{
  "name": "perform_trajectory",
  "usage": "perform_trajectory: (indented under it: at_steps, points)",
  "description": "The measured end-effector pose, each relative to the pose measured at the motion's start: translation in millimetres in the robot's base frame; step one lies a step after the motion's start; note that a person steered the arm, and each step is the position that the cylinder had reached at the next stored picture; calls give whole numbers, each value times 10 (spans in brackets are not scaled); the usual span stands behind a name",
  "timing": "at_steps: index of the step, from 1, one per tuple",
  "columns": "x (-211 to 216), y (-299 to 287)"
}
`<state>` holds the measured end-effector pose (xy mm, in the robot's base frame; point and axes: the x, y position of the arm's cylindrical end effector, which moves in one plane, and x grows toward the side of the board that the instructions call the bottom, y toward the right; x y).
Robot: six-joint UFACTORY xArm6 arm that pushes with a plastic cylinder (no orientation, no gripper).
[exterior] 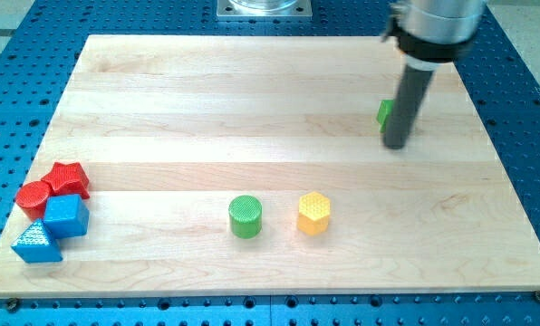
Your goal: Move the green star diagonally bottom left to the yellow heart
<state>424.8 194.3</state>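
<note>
My dark rod comes down at the view's upper right and my tip point(395, 145) rests on the board. A green block point(384, 113), mostly hidden behind the rod, shows just to the rod's left; its shape cannot be made out. A yellow block point(313, 214), hexagon-shaped on top, stands at the lower middle, well down and left of my tip. No yellow heart shows in this view.
A green cylinder point(245, 216) stands left of the yellow block. At the lower left sit a red cylinder point(33, 196), a red star-like block point(68, 179), a blue cube point(66, 215) and a blue triangular block point(36, 243). The wooden board point(252, 91) lies on a blue perforated table.
</note>
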Motion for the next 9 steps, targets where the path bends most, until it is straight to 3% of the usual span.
perform_trajectory:
  at_steps: [1,2,3,5,6,7,8,9]
  points:
    - [-429,-109]
    - [-584,-148]
    - [95,-446]
    - [-1131,-197]
    - [-973,-111]
    - [-1548,579]
    - [-1781,1101]
    - [-1976,965]
